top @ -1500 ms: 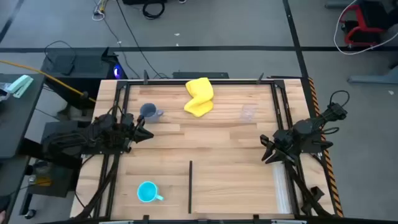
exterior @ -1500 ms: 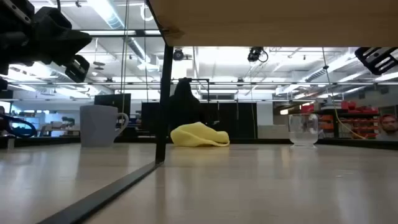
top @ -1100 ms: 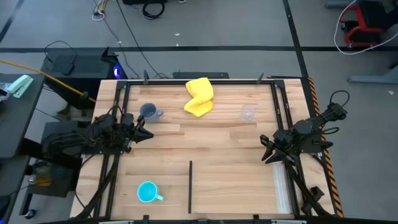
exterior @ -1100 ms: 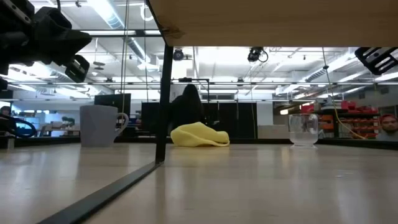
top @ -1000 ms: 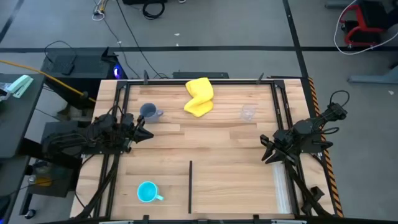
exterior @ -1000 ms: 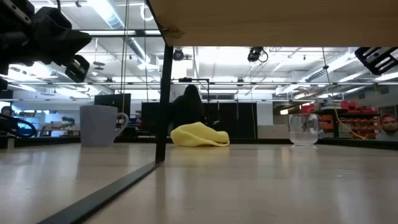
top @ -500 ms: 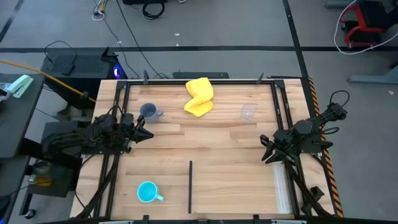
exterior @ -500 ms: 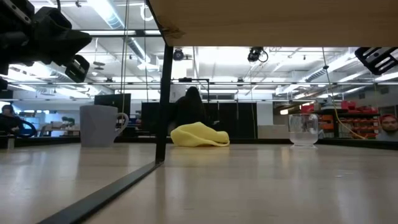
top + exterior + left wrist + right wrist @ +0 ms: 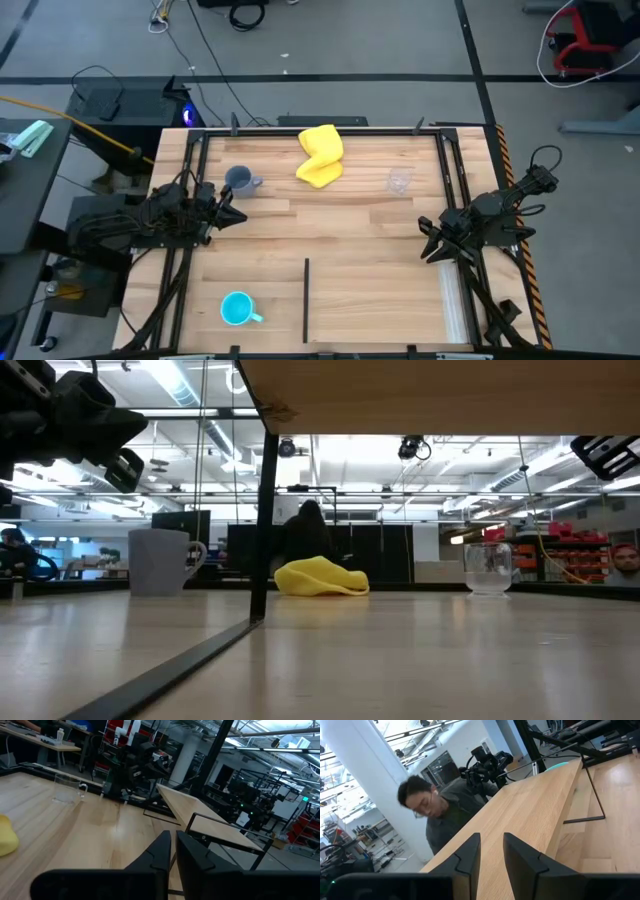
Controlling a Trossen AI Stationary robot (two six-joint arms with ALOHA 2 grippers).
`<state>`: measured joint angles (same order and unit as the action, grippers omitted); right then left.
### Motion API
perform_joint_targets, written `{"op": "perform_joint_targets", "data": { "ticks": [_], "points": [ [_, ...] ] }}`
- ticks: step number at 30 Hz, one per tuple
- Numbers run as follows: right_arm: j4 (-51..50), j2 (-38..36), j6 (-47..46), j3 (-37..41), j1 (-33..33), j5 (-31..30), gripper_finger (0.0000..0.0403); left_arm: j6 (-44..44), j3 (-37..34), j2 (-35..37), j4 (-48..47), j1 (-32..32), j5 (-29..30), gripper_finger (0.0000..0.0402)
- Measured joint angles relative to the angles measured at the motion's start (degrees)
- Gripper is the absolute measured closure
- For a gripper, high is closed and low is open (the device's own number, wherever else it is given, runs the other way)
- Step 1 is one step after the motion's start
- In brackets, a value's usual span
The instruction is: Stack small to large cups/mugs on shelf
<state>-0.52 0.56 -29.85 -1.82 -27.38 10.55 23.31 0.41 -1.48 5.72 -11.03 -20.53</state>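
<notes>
The grey-blue mug [image 9: 238,179] stands upright at the far left of the table and also shows in the low view [image 9: 160,561]. The turquoise mug [image 9: 237,308] stands at the near left. The clear cup [image 9: 399,181] stands at the far right and shows in the left wrist view [image 9: 67,788]. My left gripper [image 9: 238,212] hovers at the left edge just near of the grey-blue mug, shut and empty [image 9: 173,851]. My right gripper [image 9: 426,240] hovers at the right edge, slightly open and empty [image 9: 492,851].
A yellow cloth [image 9: 321,155] lies at the far middle. A raised wooden shelf [image 9: 200,815] on a black frame stands over the table's near right part, with its thin black post [image 9: 262,520] in the low view. A person [image 9: 440,810] is beyond the table.
</notes>
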Motion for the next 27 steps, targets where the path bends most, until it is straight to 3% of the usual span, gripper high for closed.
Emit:
{"op": "perform_joint_targets", "data": {
  "ticks": [27],
  "points": [
    [0.0, 0.0, 0.0, 0.0, 0.0, 0.0, 0.0312, 0.0, 0.0, 0.0, 0.0, 0.0, 0.0, 0.0374]
  ]
}}
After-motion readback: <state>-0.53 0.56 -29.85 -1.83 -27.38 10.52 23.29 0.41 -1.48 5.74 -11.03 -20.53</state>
